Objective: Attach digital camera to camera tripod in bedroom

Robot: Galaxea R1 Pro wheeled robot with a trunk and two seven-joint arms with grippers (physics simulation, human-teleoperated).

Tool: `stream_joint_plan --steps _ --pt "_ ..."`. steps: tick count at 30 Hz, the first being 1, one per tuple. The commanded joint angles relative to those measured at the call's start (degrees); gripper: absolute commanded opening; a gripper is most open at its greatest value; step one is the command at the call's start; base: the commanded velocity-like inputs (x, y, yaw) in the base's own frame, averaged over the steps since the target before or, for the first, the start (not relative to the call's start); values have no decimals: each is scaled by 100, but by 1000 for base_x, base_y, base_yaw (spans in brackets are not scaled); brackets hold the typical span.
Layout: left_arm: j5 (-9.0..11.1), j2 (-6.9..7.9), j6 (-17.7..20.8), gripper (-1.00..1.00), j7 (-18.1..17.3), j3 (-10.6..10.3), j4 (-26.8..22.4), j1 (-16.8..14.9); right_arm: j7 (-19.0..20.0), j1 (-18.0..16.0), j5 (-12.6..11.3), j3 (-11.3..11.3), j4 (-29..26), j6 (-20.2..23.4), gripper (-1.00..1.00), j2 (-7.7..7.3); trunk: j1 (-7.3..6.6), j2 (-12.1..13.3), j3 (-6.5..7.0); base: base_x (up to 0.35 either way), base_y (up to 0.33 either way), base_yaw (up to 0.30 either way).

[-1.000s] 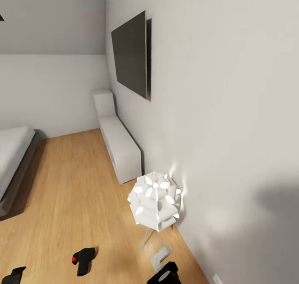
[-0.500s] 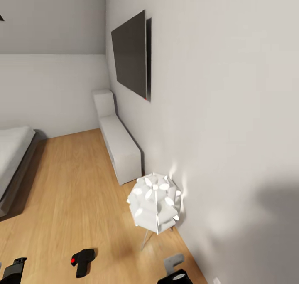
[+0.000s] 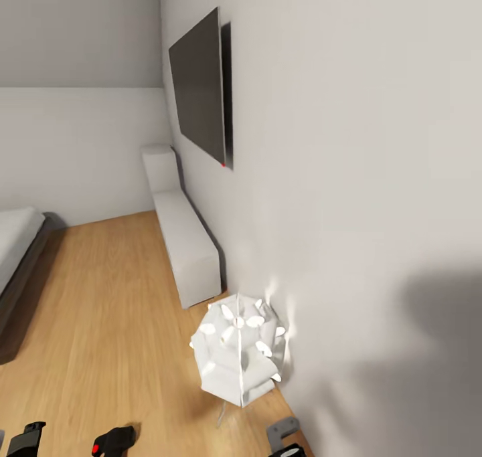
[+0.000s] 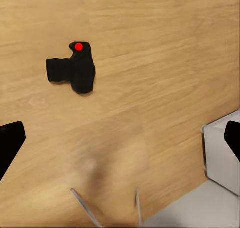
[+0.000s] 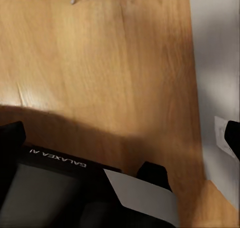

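Bed [image 3: 17,256] at the far left of the head view, grey-framed with a white mattress, marks this as the bedroom; wooden floor [image 3: 107,310] runs from it to the wall. Low in that view the left hand [image 3: 25,437] shows as a black tip at the frame's edge. In the left wrist view its two fingertips [image 4: 10,143] sit far apart at opposite borders, so it is spread wide and carries nothing. Just to its right, the digital camera [image 3: 112,439] lies on the floor by itself, red button up; the left wrist view shows it [image 4: 73,70] resting on bare boards, clear of the fingers.

Further right stands a white petal lamp [image 3: 237,353] on thin legs, close to the wall, with a long white cabinet [image 3: 184,243] and a dark wall screen [image 3: 197,85] behind it. At the bottom right the right hand [image 3: 284,437] is partly cut off; the right wrist view shows it is open wide. The tripod cannot be placed from these pictures.

The step in hand appears to be the pickup. To do it well, the left hand likely needs to centre over the camera's body, line its fingers across the narrower sides, and descend straight so neither fingertip nudges the camera along the smooth floor. The lamp's thin legs are near enough to warrant care.
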Motion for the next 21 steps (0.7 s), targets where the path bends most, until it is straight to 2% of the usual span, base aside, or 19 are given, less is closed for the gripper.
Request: stream_joint_plan --steps 1,9,21 --pt "46 -5 19 100 39 21 13 -4 -11 -4 25 15 13 34 100 0 3 -3 -5 257 106 0" --pt "39 -59 15 100 20 126 83 13 -55 1 21 36 73 22 100 0 3 -3 0 124 68 56" --pt "33 -81 15 100 47 146 98 17 -70 2 35 33 100 18 100 0 3 -3 33 13 7 252"
